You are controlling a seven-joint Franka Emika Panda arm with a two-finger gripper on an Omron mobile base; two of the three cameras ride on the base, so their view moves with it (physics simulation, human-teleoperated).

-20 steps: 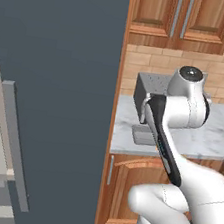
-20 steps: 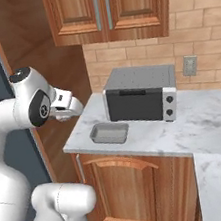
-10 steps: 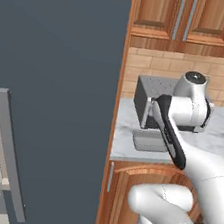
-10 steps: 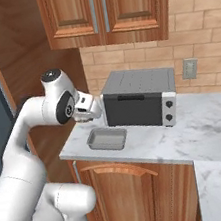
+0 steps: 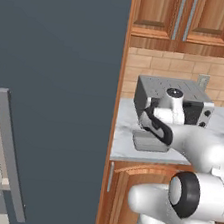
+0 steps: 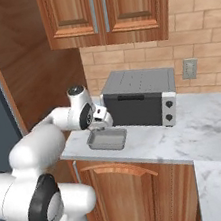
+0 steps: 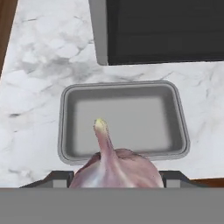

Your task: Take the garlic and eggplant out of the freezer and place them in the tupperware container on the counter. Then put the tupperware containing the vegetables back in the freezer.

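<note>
The gripper (image 7: 114, 177) has the garlic (image 7: 114, 168) clamped between its two dark finger tips, stem tip pointing up in the hand view. It's hanging right over the tupperware container (image 7: 65, 131), which sits on the counter (image 7: 35, 78) just in front of the toaster oven (image 7: 162, 30). The tray looks bare inside, nothing in it afaict.

From the right base view the arm is reaching across w/ the gripper (image 6: 103, 120) just above the tupperware container (image 6: 107, 139), near the counter's (image 6: 188, 140) front edge. The toaster oven (image 6: 138, 98) is right behind it, wood cabinets (image 6: 101, 10) up top, an outlet (image 6: 189, 68) on the brick wall.

Left base view: the freezer (image 5: 52, 85) takes up the whole left side, dark slate, w/ its door swung open and the grey bar handle (image 5: 9, 155) down at the lower left. The tupperware container (image 5: 148, 141) is on the counter (image 5: 126, 131) just past the freezer's side. Can't see the eggplant well enough to place it.
</note>
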